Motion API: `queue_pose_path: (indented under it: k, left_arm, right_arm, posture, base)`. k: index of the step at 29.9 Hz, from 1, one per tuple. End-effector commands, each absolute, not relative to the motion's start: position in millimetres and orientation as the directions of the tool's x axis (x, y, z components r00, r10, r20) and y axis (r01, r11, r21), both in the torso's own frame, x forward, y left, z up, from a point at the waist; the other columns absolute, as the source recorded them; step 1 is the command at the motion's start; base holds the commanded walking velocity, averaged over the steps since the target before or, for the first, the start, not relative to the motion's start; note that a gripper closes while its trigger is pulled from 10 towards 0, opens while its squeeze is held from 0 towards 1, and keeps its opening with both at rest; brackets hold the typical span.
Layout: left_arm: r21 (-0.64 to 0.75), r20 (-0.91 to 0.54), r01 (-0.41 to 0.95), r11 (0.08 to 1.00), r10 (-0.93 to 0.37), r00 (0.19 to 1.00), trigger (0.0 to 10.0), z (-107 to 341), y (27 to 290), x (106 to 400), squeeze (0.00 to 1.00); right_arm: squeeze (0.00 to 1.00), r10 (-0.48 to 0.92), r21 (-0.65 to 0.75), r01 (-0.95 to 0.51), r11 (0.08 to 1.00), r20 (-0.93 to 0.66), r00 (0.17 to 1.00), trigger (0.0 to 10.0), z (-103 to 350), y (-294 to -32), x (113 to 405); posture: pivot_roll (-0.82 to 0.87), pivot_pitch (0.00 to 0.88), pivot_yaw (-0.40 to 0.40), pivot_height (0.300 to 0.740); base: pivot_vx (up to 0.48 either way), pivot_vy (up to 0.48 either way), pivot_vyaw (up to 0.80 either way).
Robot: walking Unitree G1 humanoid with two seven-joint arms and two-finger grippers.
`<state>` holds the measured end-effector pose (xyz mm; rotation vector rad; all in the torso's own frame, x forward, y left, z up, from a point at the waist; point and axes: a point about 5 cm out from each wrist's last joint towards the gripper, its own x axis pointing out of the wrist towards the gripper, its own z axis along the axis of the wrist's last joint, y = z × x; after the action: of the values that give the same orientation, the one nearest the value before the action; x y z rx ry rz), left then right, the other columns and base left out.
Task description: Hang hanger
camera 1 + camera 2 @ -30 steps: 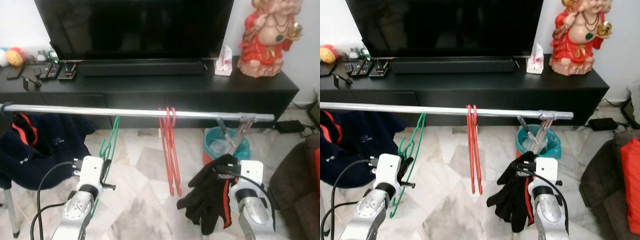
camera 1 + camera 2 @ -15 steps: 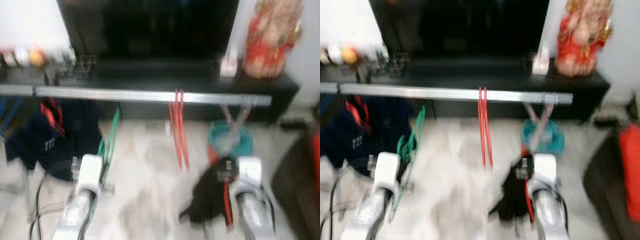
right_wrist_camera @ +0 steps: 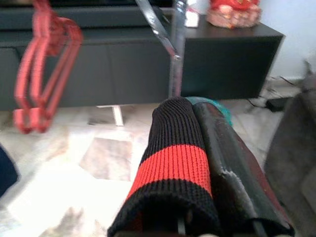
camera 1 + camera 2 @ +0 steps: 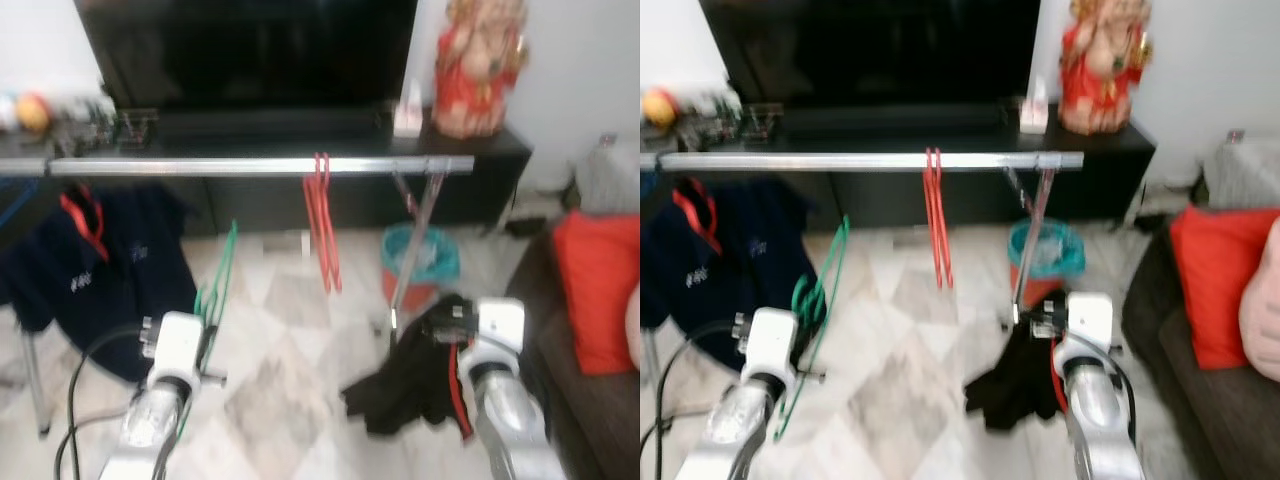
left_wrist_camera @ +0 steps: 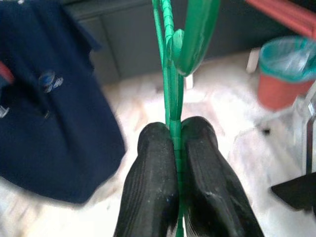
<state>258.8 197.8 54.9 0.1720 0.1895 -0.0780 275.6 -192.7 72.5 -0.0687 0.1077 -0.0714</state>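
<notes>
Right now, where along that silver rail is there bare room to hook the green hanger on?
The rail is bare between the navy garment and the red hangers, the widest gap. A shorter bare stretch runs from the red hangers to the rack's leg. Left of that, the navy garment crowds it. The left gripper holds the green hanger below the wide gap.

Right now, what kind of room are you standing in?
Most likely a home living room: a large TV on a low black cabinet, a sofa with a red cushion, and a metal clothes rail on marble-tiled floor.
</notes>
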Motion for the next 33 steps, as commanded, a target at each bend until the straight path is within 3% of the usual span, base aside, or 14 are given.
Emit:
queue_pose_path:
  k: [1,33]
  left_arm:
    - [0.167,-0.193,0.093,0.982,-0.060,0.979,10.0,56.1,197.1,259.0,0.00]
    - [0.165,-0.194,0.088,0.982,-0.055,0.979,10.0,57.5,197.2,258.3,0.00]
  right_arm:
    - [0.00,-0.085,-0.073,0.078,0.994,-0.097,0.992,10.0,76.4,-195.2,275.2]
    - [0.00,-0.080,-0.057,0.074,0.996,-0.101,0.992,10.0,77.8,-191.6,275.1]
  posture:
    - [-0.04,0.000,0.022,0.740]
    - [-0.04,0.000,0.021,0.740]
  base:
    - [-0.251,0.000,0.00]
    - [-0.261,0.000,0.00]
